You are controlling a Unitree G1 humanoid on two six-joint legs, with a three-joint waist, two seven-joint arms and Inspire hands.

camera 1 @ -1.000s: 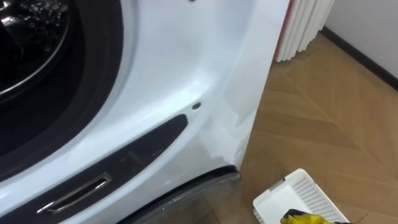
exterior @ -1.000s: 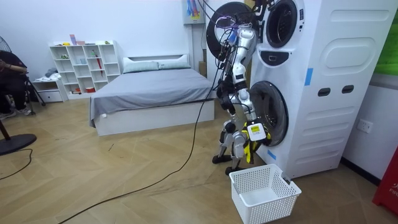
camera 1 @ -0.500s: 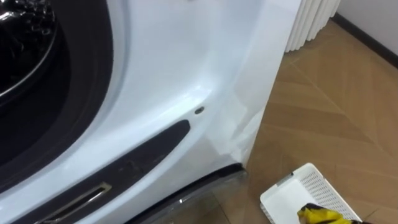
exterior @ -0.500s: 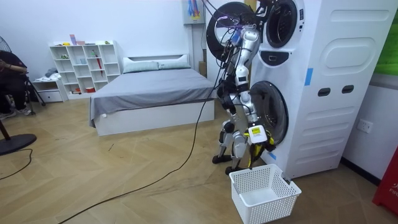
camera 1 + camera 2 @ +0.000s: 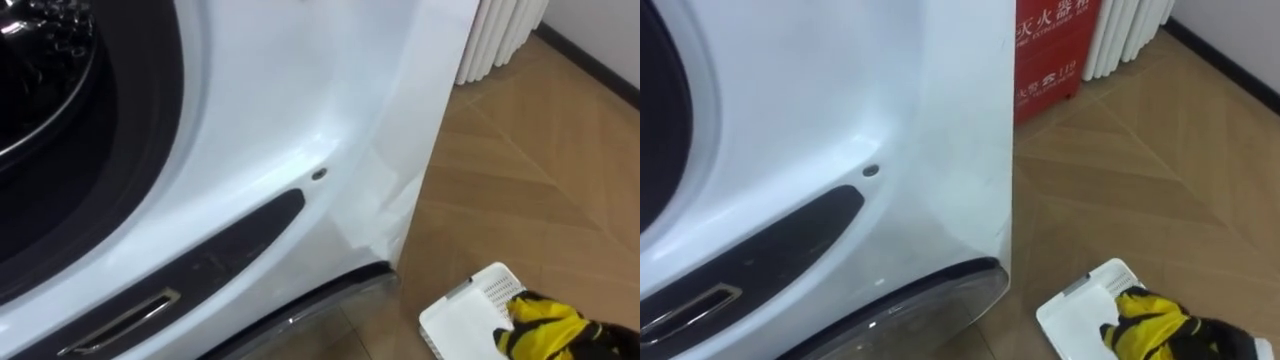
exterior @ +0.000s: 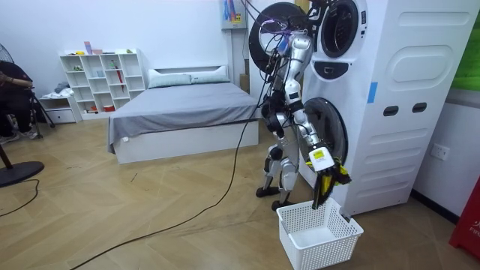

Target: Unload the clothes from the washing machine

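Observation:
I stand close against the white washing machine (image 5: 290, 130), with its dark drum opening (image 5: 60, 120) at the upper left of the left eye view. My right hand (image 6: 319, 157) reaches out low in front of the machine, shut on a yellow and black garment (image 5: 535, 325) (image 5: 1150, 320). In the room view the garment (image 6: 326, 184) hangs from that hand, directly above the white mesh basket (image 6: 319, 232). A corner of the basket (image 5: 455, 315) (image 5: 1070, 305) shows on the wooden floor beside the machine's front corner.
A red cabinet (image 5: 1045, 45) and a white radiator (image 5: 495, 35) stand behind the machine. In the room view a grey bed (image 6: 180, 112), white shelves (image 6: 101, 79) and a seated person (image 6: 11, 97) are off at the room view's left, with open wooden floor between.
My right hand has swung the yellow garment away from my body to above the basket. More of the garment now shows at the lower right of the left eye view, which shifted slightly.

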